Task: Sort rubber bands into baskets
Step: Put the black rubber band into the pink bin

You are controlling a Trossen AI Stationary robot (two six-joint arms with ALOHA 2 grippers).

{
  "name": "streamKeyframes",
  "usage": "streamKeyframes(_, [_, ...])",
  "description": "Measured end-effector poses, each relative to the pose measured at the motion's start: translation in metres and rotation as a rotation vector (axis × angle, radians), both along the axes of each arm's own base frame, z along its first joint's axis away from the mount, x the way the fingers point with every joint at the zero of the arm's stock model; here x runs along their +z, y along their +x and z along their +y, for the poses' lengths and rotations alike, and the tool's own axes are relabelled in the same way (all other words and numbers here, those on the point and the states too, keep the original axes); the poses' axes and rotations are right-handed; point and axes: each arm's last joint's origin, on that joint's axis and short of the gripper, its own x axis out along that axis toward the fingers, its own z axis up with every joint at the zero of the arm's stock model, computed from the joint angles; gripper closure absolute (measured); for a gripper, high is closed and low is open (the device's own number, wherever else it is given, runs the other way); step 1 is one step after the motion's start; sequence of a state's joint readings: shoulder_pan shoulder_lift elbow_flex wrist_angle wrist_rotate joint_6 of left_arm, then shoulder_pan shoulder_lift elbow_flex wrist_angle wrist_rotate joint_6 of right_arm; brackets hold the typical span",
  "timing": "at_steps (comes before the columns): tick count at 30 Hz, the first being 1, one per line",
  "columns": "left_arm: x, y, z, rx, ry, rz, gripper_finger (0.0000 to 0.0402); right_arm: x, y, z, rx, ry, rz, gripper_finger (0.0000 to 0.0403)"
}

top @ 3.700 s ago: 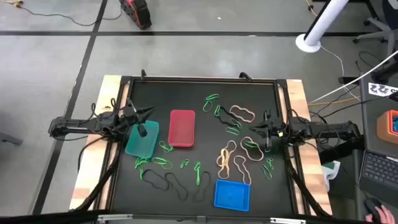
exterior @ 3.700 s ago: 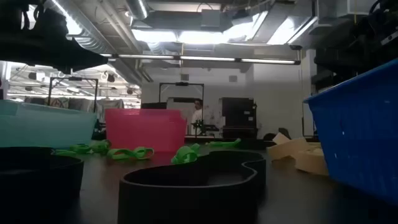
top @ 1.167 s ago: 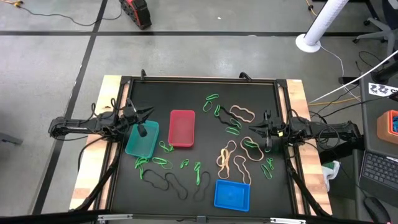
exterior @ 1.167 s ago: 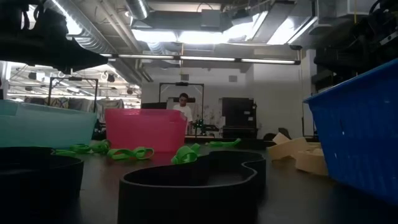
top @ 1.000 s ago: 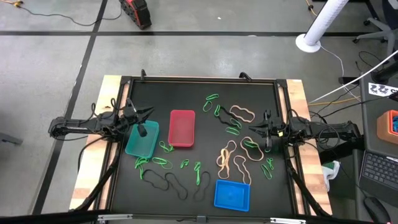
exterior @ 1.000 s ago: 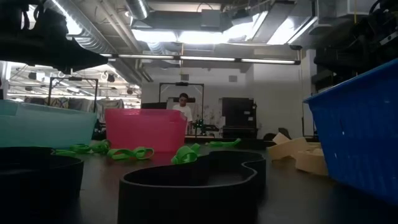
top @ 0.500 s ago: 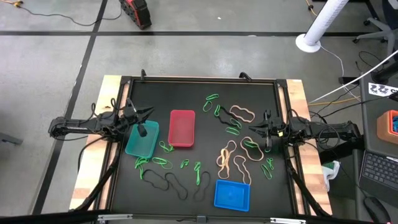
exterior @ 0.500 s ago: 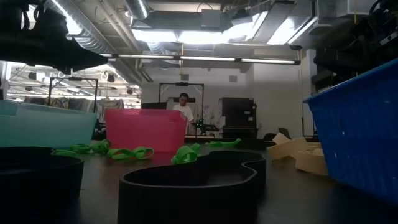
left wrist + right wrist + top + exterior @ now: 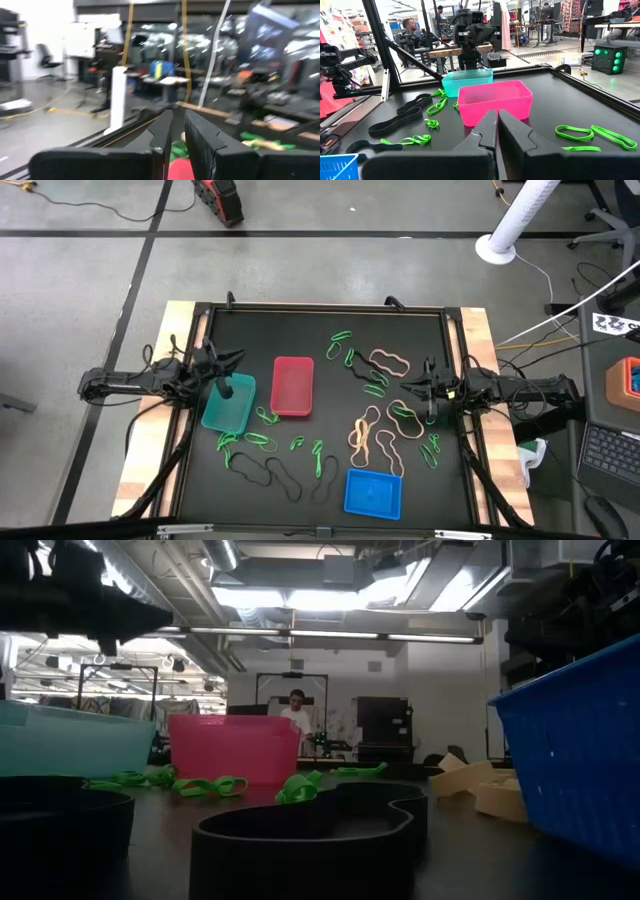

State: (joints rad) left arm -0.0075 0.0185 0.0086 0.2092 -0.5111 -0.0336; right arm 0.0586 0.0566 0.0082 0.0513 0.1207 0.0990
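Teal basket point(image 9: 228, 404) under left end effector point(image 9: 226, 388), grip unclear; right end effector point(image 9: 408, 388) clenched beside green bands point(image 9: 375, 385).

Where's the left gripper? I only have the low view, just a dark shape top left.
Observer: From above, the left gripper hangs over the far end of the teal basket, at the table's left side.
Operator: And the right one?
Observer: The right gripper is shut and empty. It sits over loose green and tan rubber bands on the right half of the table, pointing towards the red basket.
Operator: Anything sorted yet?
Observer: The red basket and the blue basket show bare floors from above. The left arm partly covers the teal one, so I can't tell there.
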Motion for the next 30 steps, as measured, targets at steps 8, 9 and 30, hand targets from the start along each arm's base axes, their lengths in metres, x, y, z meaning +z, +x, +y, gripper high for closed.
streamKeyframes(8, [0.028,0.003,-0.003,-0.108,0.003,-0.039,0.0354,0.0,0.0,0.0,-0.001,0.001,0.0,0.0384])
streamKeyframes(9, [0.034,0.005,-0.004,-0.123,0.008,-0.011,0.0354,0.0,0.0,0.0,-0.001,0.001,0.0,0.0384])
streamKeyframes(30, [0.11,0.1,-0.053,-0.451,-0.043,0.49,0.0322,0.0,0.0,0.0,-0.002,0.001,0.0,0.0384])
